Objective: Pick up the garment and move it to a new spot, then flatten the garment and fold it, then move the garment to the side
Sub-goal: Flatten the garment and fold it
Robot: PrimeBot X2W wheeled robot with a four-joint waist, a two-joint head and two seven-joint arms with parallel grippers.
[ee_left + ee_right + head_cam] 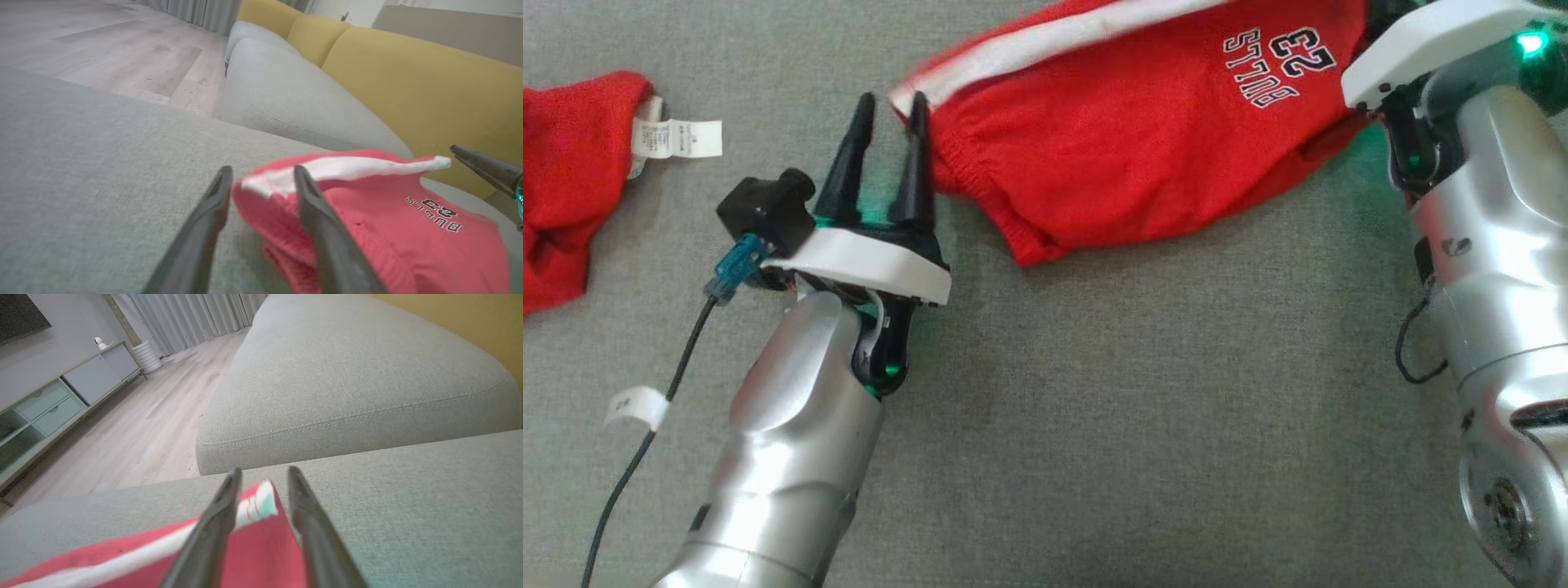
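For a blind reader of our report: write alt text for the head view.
A red garment with a white stripe and BULLS 23 print lies on a grey cushion, the left gripper open at its left corner. The right arm is at its right end; another red cloth with a white label lies at left.

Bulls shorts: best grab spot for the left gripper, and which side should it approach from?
Probably the white-striped corner at the left end of the shorts. Come from the near left, low along the cushion. That edge looks raised off the cushion and is thin enough to pinch, and the left gripper stands open with its fingers straddling it.
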